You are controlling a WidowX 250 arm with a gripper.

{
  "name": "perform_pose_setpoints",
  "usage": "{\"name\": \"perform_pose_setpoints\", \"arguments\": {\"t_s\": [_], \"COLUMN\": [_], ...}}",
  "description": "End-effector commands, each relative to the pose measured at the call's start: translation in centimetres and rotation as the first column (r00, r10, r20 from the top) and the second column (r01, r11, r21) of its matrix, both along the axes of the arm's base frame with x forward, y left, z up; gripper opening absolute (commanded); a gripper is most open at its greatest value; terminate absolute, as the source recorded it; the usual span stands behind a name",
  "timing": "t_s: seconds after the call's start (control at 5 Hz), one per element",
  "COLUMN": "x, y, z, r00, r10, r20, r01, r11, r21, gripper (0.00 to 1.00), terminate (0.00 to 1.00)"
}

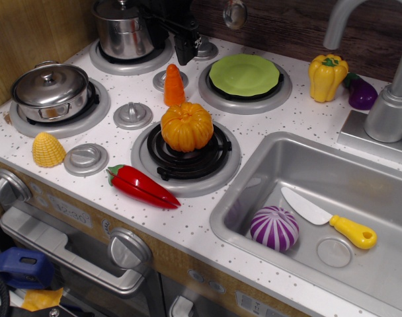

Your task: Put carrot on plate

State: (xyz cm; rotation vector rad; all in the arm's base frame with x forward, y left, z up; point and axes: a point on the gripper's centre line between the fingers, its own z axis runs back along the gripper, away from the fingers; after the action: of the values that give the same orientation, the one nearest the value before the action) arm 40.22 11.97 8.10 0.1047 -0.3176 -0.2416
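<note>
observation.image: gripper (186,51) jaw state unreadable above upright carrot (174,86); pumpkin (186,127) just beside it, plate (244,74) right, unobstructed.

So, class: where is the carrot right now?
The carrot stands upright mid-stovetop, just behind the pumpkin, left of the green plate, below the gripper.

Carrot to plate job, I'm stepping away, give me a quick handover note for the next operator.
Tool: black, hanging over the back of the stove just above the carrot; open or shut can't be told, holding nothing.
Carrot: on the counter between the burners, behind the pumpkin, tip pointing toward the tool.
Plate: on the back right burner, nothing on it.
Done: nothing yet.
Left: grasp carrot, carry right, set on plate.
</note>
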Motion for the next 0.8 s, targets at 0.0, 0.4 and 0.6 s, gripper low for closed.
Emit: {"name": "perform_pose_setpoints", "arguments": {"t_s": [0.0, 0.4, 0.6], "x": [0.0, 0.7, 0.7], "y": [0.0, 0.1, 0.2], "z": [0.0, -2.3, -3.4], "r00": [1.0, 1.0, 0.999], "r10": [0.0, 0.017, 0.035], "r20": [0.0, 0.021, 0.022], "r01": [0.0, -0.016, -0.034], "r11": [1.0, 0.999, 0.998], "r21": [0.0, -0.029, -0.051], "gripper": [1.0, 1.0, 1.0], "terminate": [0.0, 0.0, 0.0]}}
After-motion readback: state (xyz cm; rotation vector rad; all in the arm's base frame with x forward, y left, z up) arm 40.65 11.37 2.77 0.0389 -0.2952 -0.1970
